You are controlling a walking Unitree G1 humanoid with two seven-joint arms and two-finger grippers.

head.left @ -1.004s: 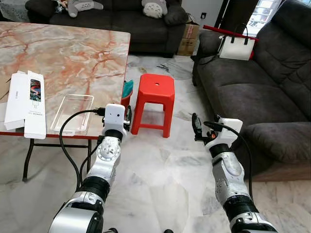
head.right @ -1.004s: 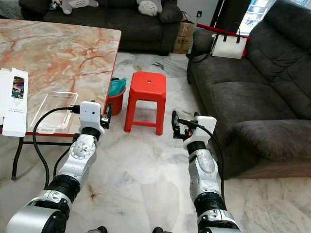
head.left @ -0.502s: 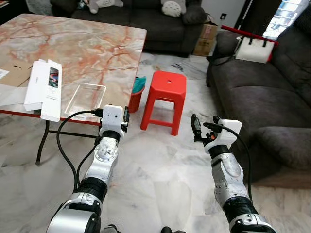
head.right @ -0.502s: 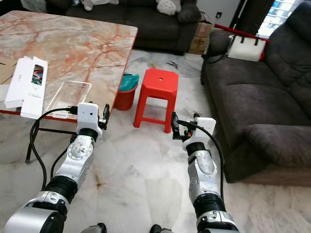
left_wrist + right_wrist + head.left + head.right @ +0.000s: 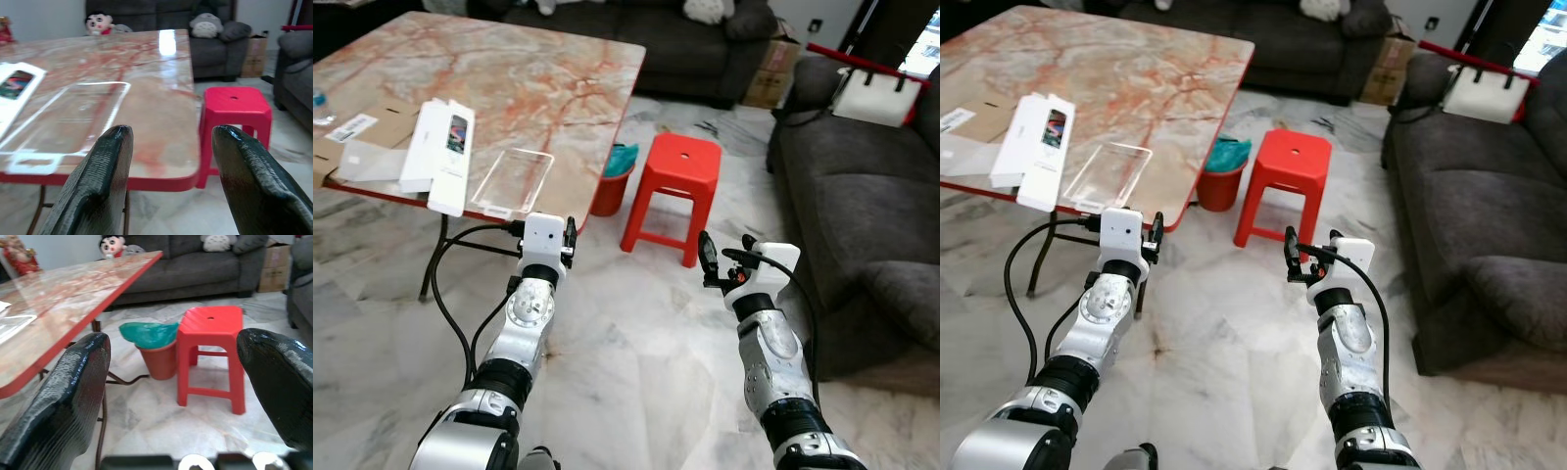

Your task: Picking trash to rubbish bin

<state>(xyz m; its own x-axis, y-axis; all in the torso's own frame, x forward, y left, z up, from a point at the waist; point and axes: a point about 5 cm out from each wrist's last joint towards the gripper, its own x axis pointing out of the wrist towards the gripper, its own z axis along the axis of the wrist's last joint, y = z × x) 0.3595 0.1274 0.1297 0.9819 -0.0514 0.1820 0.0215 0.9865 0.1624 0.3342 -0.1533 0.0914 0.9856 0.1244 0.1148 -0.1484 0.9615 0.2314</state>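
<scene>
Surface (image 5: pixel 529 88): to our left, ahead. On it, near its front edge: clear plastic tray (image 5: pixel 513 181); just left of the tray, a long carton (image 5: pixel 447 152); further left, a flat cardboard sheet (image 5: pixel 342 147).

Rubbish bin (image 5: pixel 613 183): on the floor at the surface's right front corner, partly under it. Stool (image 5: pixel 673 186): just right of the bin.

Sofa (image 5: pixel 862 196): along our right, a handbag (image 5: pixel 873 90) on its far arm. Second sofa (image 5: pixel 636 29): behind the surface.
</scene>
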